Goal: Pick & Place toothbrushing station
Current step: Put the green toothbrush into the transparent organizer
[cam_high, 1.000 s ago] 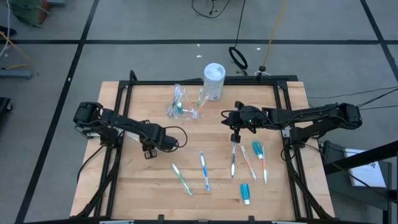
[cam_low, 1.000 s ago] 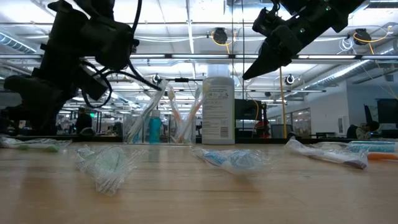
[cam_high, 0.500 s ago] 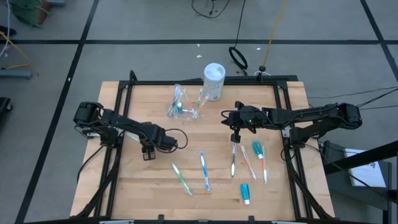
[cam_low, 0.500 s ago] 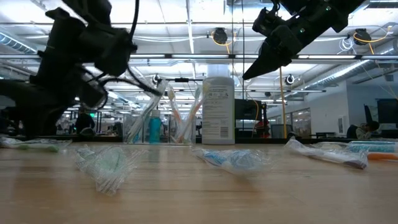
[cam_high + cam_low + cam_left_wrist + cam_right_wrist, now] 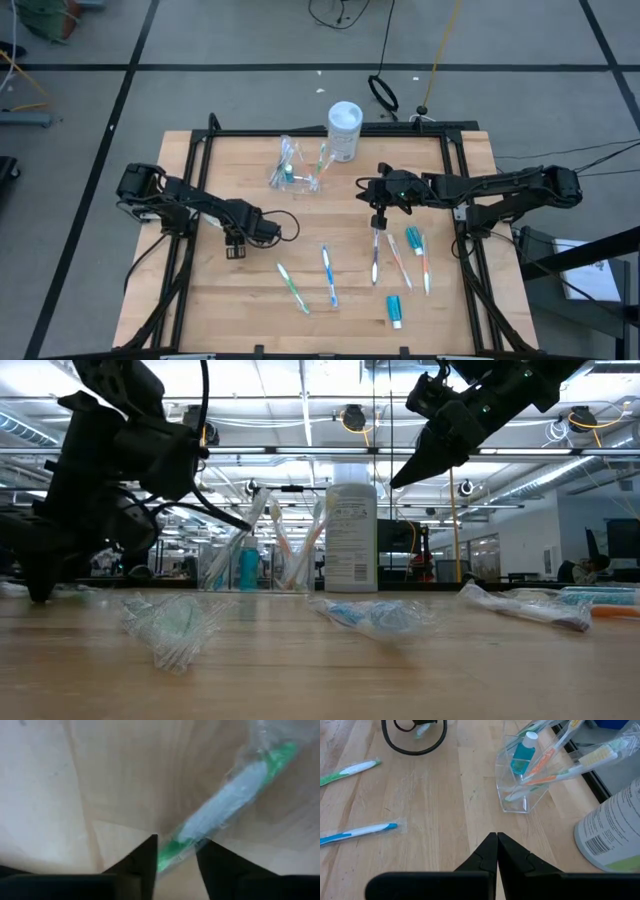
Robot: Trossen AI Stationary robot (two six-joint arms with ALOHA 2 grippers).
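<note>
Left gripper (image 5: 175, 857): your fingers stand apart around the wrapped green toothbrush (image 5: 235, 800)
Right gripper (image 5: 497, 851): closed, empty, near the toothbrushing station (image 5: 530, 775)

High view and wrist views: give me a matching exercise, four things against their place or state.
Things:
1. white tub
2. toothbrushing station
3. right gripper
4. left gripper

Place or state:
A. jaws shut, above the table
B. jaws apart over a wrapped green toothbrush
C. far table edge
D. clear, holding brushes and a blue bottle

Pairs: 1-C, 2-D, 3-A, 4-B
</note>
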